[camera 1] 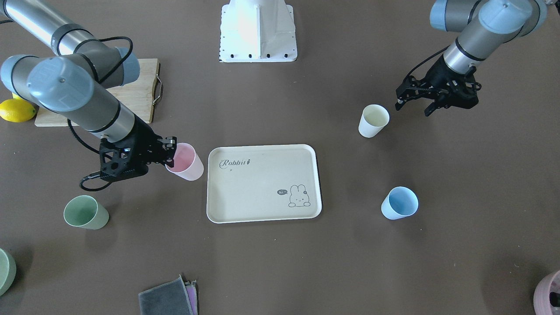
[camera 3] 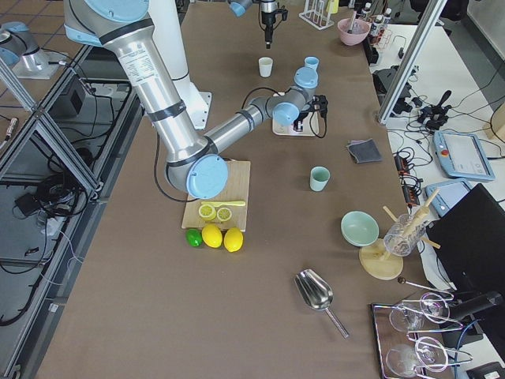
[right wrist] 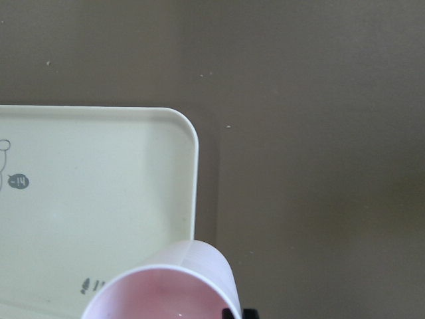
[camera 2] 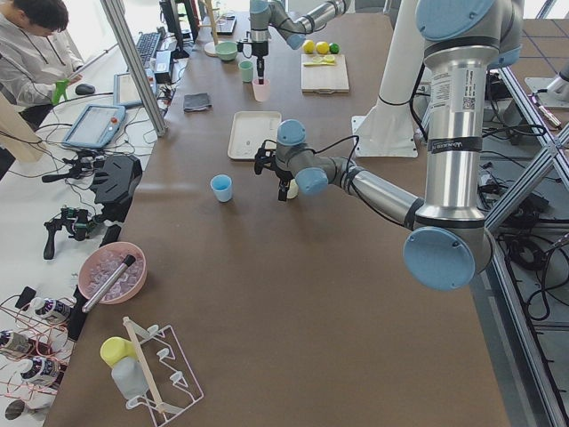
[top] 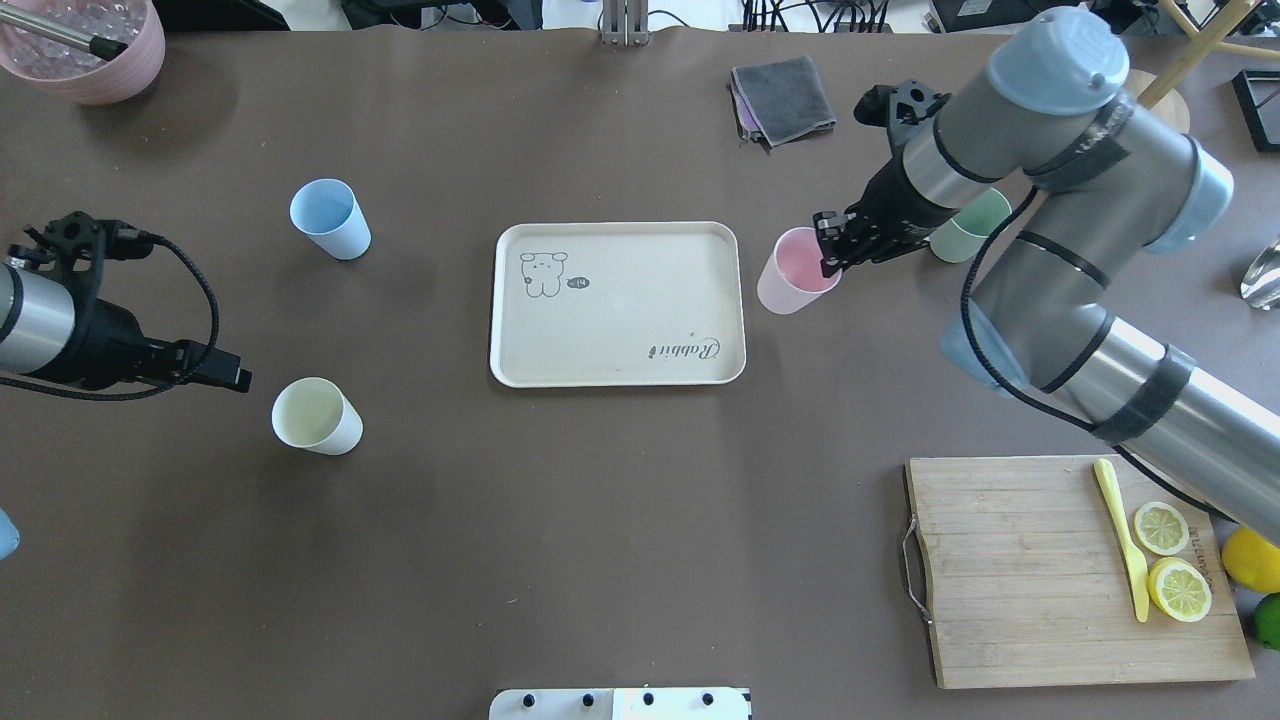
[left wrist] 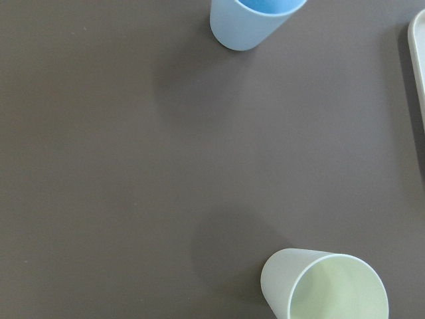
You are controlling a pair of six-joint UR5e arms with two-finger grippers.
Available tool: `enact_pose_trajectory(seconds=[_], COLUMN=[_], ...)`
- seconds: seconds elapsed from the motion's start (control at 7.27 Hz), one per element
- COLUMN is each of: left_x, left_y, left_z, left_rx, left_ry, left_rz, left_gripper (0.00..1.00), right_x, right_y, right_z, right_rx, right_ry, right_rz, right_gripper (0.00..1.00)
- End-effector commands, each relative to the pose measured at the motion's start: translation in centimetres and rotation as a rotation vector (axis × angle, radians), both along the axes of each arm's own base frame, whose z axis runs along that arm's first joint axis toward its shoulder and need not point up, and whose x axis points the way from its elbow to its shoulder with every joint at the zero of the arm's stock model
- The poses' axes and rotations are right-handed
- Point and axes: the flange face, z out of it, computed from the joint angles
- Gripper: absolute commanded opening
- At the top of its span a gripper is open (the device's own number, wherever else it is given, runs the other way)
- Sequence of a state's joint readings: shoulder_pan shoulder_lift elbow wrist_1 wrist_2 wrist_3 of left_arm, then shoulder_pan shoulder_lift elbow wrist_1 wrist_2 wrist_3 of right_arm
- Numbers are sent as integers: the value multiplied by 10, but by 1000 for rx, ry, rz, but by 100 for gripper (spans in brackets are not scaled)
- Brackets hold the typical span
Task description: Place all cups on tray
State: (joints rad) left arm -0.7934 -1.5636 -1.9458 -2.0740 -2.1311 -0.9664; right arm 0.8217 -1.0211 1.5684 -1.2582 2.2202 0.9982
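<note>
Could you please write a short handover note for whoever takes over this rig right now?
Right gripper: shut on the pink cup's rim, just beside the tray.
Left gripper: open, next to the white cup, not touching it.
Green cup and blue cup: upright on the table, off the tray.
Done: no cup on the tray yet.
Left: all four cups.

The right wrist view cuts off the pink cup (right wrist: 159,292).
</note>
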Motion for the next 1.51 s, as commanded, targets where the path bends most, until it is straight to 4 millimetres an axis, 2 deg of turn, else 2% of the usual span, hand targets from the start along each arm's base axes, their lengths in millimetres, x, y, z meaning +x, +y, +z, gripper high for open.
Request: enact_pose_trajectory(seconds=[0.0,0.14,0.28,0.41,0.55,0.69,0.83,0.96,1.1,1.24,1.38], left_x=[44,63,75,80,80,82,90,105,122,145,166], left_y=[-9,-11,-17,-14,-14,-15,-22,-37,-53,-72,-90], left_z=[-2,-5,-5,-4,-10,-25,-59,-103,-137,-156,-179], left_rx=[18,23,26,29,35,44,53,46,39,38,26], left_ry=[-11,-14,-19,-28,-16,-2,8,-8,-19,-18,-7], left_rz=[27,41,43,41,45,47,46,41,37,38,25], left_gripper=[89,88,71,15,0,0,0,0,0,0,0], right_x=[-45,-53,-67,-74,-77,-80,-82,-84,-83,-81,-58], right_y=[1,4,1,1,4,6,9,11,12,12,-2], right_z=[-18,-19,-19,-17,-17,-17,-16,-17,-20,-22,-28], right_rx=[11,7,0,0,-10,-21,-27,-29,-32,-30,-40], right_ry=[25,26,37,49,49,48,46,44,40,36,11], right_rz=[17,11,6,9,10,8,3,0,0,3,10], right_gripper=[0,0,0,0,0,0,0,0,16,99,100])
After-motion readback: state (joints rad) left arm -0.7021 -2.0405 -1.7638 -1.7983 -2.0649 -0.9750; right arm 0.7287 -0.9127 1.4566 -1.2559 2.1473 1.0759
